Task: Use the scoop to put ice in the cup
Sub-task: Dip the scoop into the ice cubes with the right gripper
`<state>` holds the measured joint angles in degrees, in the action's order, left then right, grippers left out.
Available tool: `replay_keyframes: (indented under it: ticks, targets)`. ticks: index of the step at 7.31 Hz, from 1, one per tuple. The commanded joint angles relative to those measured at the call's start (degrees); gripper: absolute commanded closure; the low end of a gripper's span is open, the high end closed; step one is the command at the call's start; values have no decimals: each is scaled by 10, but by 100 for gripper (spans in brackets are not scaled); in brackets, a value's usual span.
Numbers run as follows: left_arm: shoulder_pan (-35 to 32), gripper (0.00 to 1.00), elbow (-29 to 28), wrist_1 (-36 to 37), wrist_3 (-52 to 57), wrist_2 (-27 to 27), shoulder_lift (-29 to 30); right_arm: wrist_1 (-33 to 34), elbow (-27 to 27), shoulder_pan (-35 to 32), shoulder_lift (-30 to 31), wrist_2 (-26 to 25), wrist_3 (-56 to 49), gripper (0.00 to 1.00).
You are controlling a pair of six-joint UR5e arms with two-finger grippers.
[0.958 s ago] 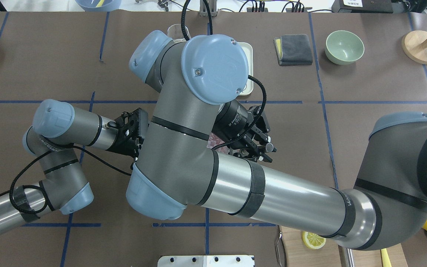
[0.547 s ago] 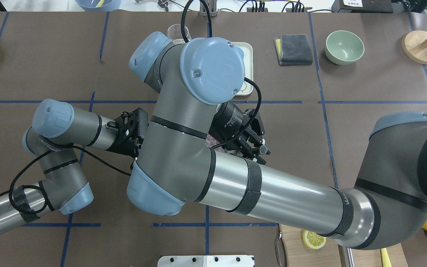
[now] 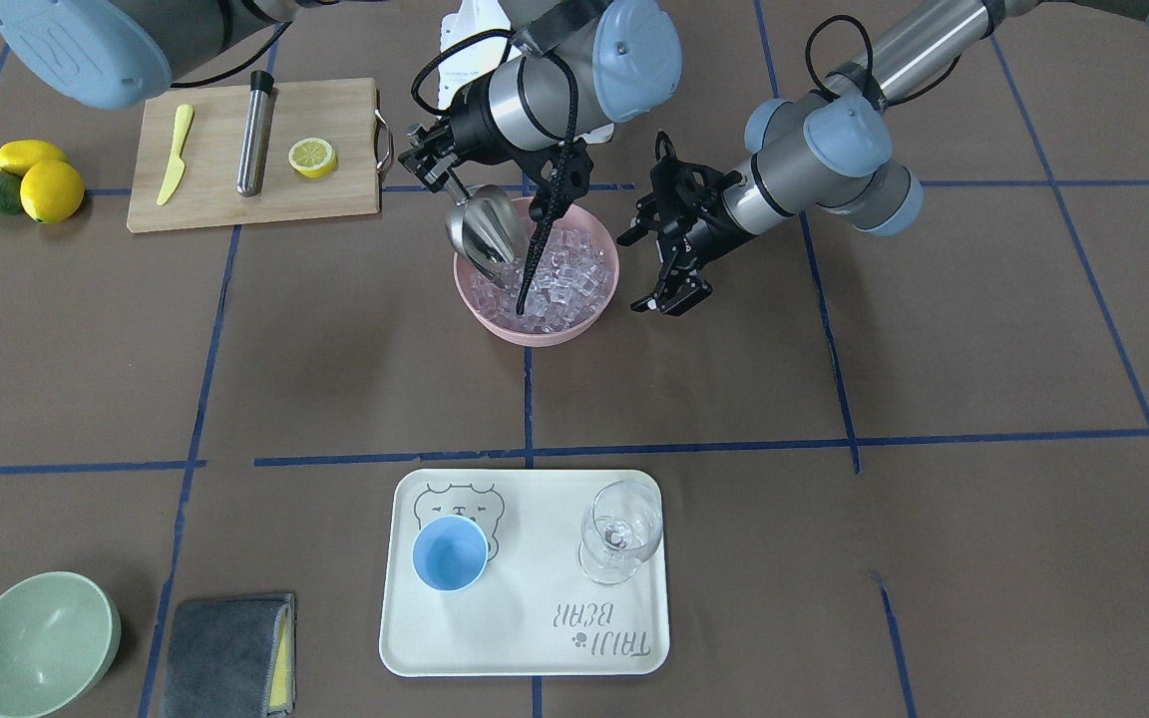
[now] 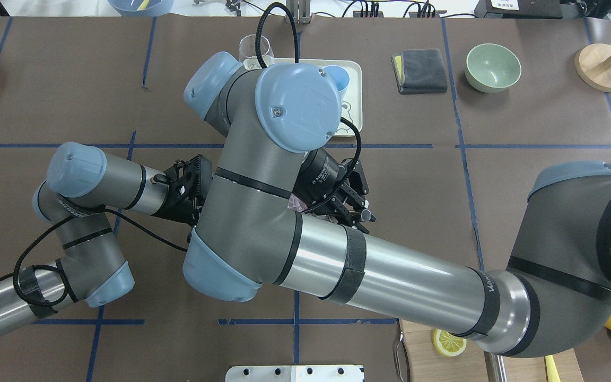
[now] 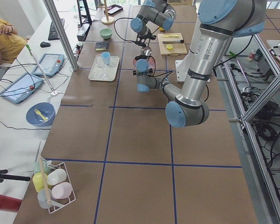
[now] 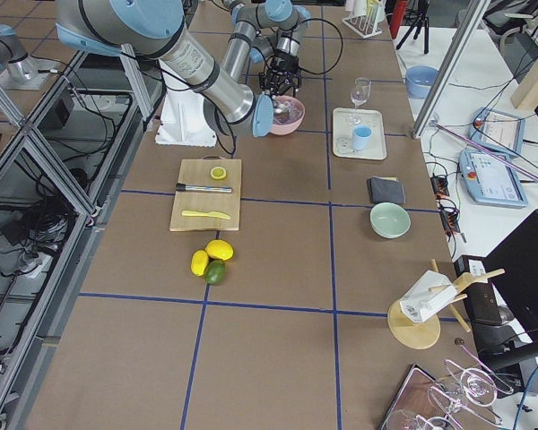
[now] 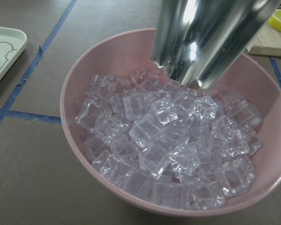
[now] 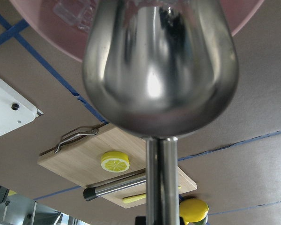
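The thin straight handle of the shiny stainless-steel scoop [image 3: 485, 234] is pinched at its far end by the right gripper [image 3: 430, 165], whose fingers are closed tight on it. The scoop's rounded trough is tipped mouth-down into the round pink bowl [image 3: 535, 334], its lip set against the heap of small clear glassy ice cubes [image 3: 565, 274]. The bowl is placed mid-table, somewhat toward the robot's edge.

The left gripper [image 3: 656, 271] is held just beside the bowl's rim with its fingers spread and nothing between them.

The ice is judged hard, wet-slick and loose, so it is best carried in the trough and not pinched. The scoop is stiff, but its smooth narrow handle could be twisted in the grip under load.

The small light-blue plastic cup [image 3: 449, 553] is stood on the cream tray [image 3: 535, 638] near the operators' edge, well apart from the bowl. It looks light and easily toppled.
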<state>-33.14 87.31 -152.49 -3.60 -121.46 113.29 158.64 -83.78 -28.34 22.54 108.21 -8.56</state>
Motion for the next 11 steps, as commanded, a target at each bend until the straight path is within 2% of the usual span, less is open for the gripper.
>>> replay_keyframes:
  ticks: [1, 6, 9, 11]
  targets:
    - [0, 0, 0, 0, 0, 0, -1, -23, 5, 6, 5, 0, 4, 100]
    - [0, 0, 0, 0, 0, 0, -1, -78, -5, 9, 49, 1, 5, 100]
    - [-1, 0, 2, -1, -1, 0, -1, -120, -54, 9, 104, 2, 5, 100]
    - [-1, 0, 4, -1, -2, 0, -2, -142, -61, 9, 126, 2, 6, 100]
